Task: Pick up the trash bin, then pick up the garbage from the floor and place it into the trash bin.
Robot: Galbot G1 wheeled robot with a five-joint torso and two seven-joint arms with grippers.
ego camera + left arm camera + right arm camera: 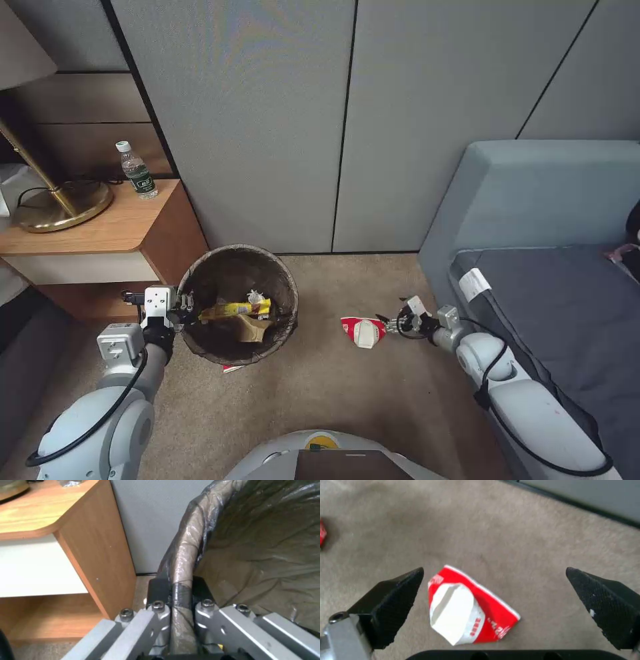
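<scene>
The trash bin [237, 267], round and lined with a dark bag, stands on the carpet beside the nightstand. My left gripper [183, 308] is shut on its near-left rim; the left wrist view shows the black pads [158, 591] clamped on the bag-covered rim [186, 550]. Inside the bin lie a yellow wrapper [243, 309], a brown paper bag [252, 327] and a white tissue [255, 296]. A red-and-white packet [363, 331] lies on the floor to the right. My right gripper [393, 325] hangs open to the right of it, and the packet [470, 610] is not yet between the spread fingers [396, 597].
A second red packet [232, 368] peeks out from under the bin's near side. The wooden nightstand [100, 230] holds a brass lamp base [60, 207] and a water bottle [137, 171]. A grey-blue bed [533, 267] borders the right. Grey wall panels stand behind.
</scene>
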